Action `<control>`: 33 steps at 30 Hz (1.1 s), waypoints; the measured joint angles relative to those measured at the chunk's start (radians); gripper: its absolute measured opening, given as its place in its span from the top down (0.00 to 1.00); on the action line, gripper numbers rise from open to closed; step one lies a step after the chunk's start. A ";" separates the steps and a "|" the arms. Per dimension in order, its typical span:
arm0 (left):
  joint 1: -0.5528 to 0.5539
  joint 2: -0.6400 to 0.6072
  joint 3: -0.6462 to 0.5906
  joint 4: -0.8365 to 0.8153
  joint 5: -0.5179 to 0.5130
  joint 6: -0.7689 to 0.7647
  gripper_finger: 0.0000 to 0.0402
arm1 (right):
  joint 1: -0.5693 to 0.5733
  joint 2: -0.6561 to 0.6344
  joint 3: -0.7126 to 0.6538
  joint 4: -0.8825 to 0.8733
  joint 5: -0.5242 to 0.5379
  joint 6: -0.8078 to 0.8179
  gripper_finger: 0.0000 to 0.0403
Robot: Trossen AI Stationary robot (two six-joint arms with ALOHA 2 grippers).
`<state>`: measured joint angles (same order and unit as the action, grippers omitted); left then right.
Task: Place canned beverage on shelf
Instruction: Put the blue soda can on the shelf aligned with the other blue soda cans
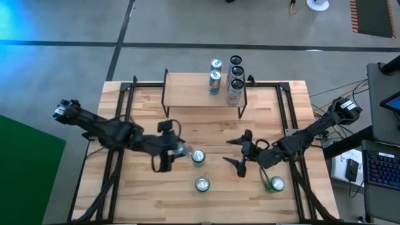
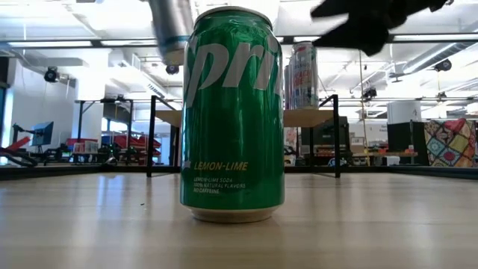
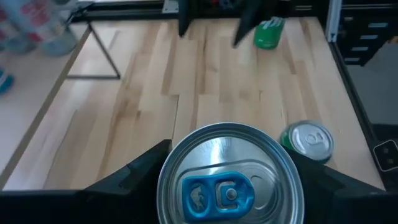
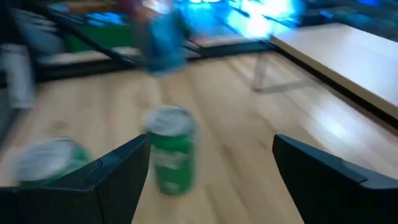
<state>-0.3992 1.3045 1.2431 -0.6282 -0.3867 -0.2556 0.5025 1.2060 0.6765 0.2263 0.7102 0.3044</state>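
My left gripper [image 1: 180, 150] is shut on a silver can with a blue tab [image 3: 230, 180], held above the table left of centre; the can also shows high up in the low view [image 2: 173, 26]. My right gripper [image 1: 239, 156] is open and empty right of centre, above the table [image 2: 366, 26]. Three green cans stand upright on the tabletop: one [image 1: 198, 157] close by the held can, one [image 1: 202, 184] near the front edge, and one [image 1: 275, 183] at the front right. The shelf [image 1: 187, 94] stands at the far middle with several cans on it. My left gripper pinches the silver can's side wall just below its rim [image 3: 163, 180] between the two fingers, one on each side. The fingers [image 3: 134, 177] come at a downward slant from the table's left. The can is tilted, lifted clear of the table.
The front green can [image 2: 231, 112] fills the low view, with the shelf [image 2: 299, 117] and its cans behind it. Black frame rails [image 1: 122, 106] run along the table's left and right sides. Bare wood [image 1: 206, 125] lies between the shelf and the grippers.
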 joint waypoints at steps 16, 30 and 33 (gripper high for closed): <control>0.197 0.271 0.196 0.110 0.285 0.303 0.43 | -0.188 0.006 -0.045 0.228 -0.295 -0.273 0.19; 0.285 0.469 0.409 0.112 0.458 0.441 0.43 | -0.291 0.007 -0.049 0.165 -0.600 -0.259 0.19; 0.294 0.476 0.416 0.116 0.491 0.450 0.43 | -0.296 0.007 -0.055 0.168 -0.613 -0.243 0.19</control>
<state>-0.1054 1.7802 1.6588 -0.5121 0.1041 0.1948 0.2063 1.2133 0.6210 0.3941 0.0969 0.0614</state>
